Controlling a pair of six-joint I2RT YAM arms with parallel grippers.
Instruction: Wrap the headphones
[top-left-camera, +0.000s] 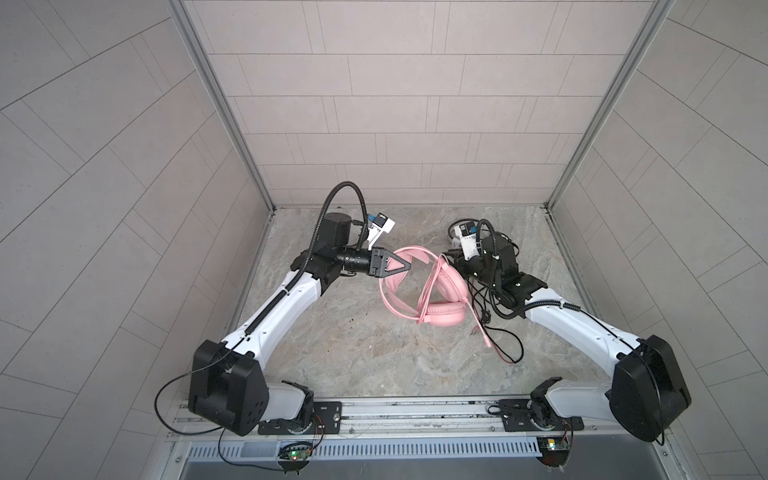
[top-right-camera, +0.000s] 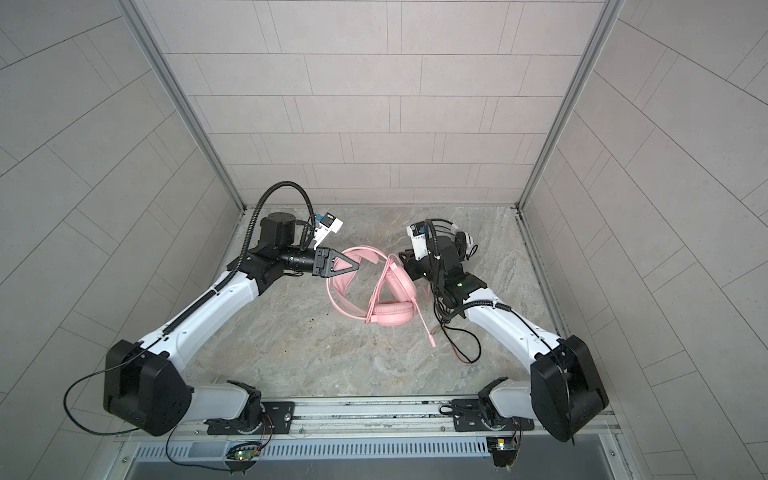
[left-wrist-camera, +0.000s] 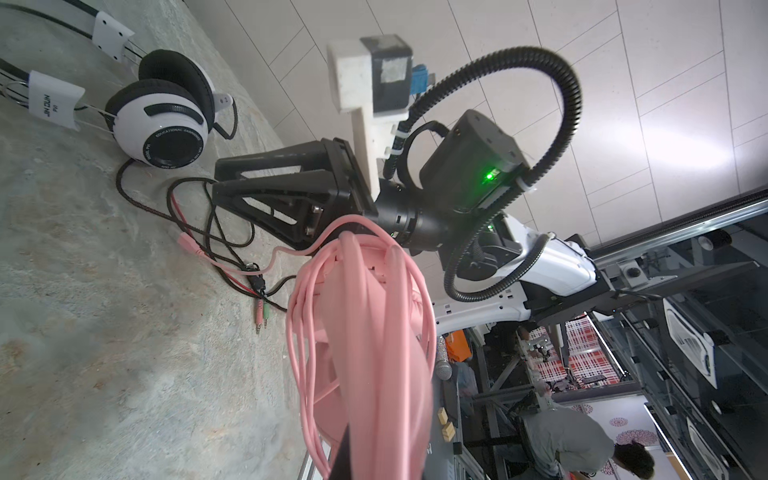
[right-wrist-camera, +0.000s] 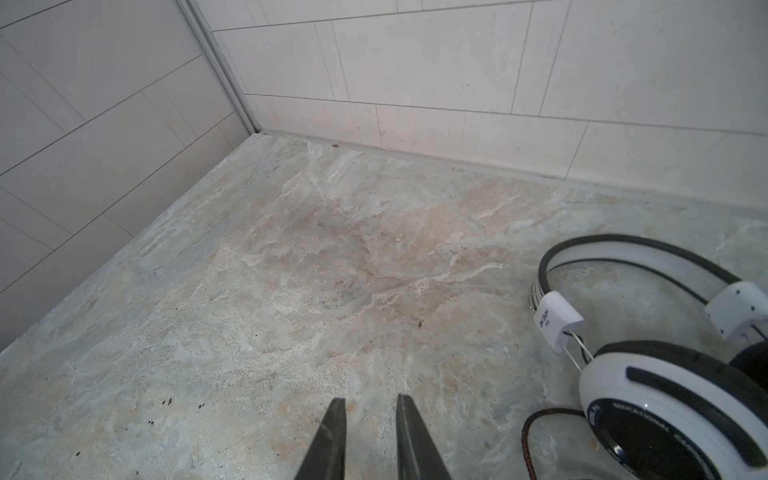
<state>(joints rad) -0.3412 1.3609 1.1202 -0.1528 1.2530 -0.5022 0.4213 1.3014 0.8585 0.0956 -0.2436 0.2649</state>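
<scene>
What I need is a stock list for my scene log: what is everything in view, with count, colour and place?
pink headphones: 1, all pink, mid-table
pink cable: 1, pink, looped around the pink headphones
white-and-black headphones: 1, white and black, far right of table
black cable: 1, black with a red strand, loose on the table at right
table: 1, grey-beige marbled, under everything
left arm and right arm: 2, white and black, mounted at the near edge
left gripper: 1, black, shut on the pink headphones at the headband
right gripper: 1, black, open and empty, beside the white-and-black headphones
</scene>
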